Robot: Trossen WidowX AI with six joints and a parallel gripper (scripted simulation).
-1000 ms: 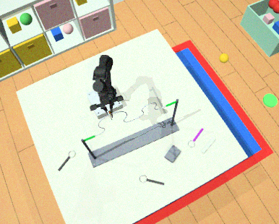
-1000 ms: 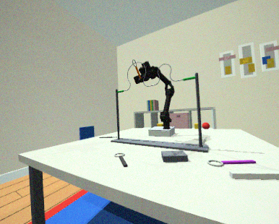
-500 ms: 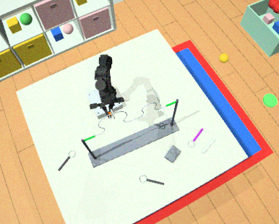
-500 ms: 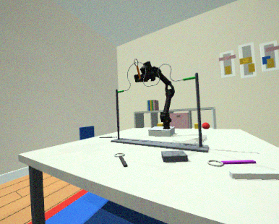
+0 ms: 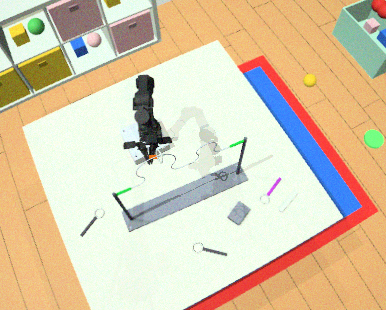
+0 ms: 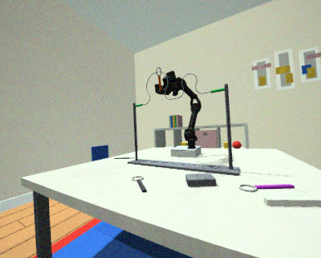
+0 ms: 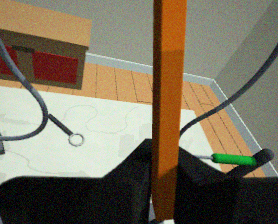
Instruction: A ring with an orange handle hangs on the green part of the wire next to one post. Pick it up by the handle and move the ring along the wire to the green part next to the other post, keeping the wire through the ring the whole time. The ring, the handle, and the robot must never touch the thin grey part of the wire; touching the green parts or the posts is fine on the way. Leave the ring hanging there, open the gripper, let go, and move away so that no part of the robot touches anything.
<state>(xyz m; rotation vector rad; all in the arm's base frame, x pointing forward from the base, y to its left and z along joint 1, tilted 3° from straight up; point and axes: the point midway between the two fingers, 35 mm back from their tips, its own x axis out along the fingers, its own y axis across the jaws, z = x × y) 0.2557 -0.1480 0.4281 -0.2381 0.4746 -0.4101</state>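
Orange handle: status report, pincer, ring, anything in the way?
Pincer shut on orange handle. Ring up on the wavy grey wire, partway between the posts. Green end ahead; grey curves close on both sides.

Playroom-type home interior. Cube shelf (image 5: pixel 75 35) with coloured bins and toy blocks, wood plank floor (image 5: pixel 200 20). Framed abstract prints (image 6: pixel 284 68) on wall.
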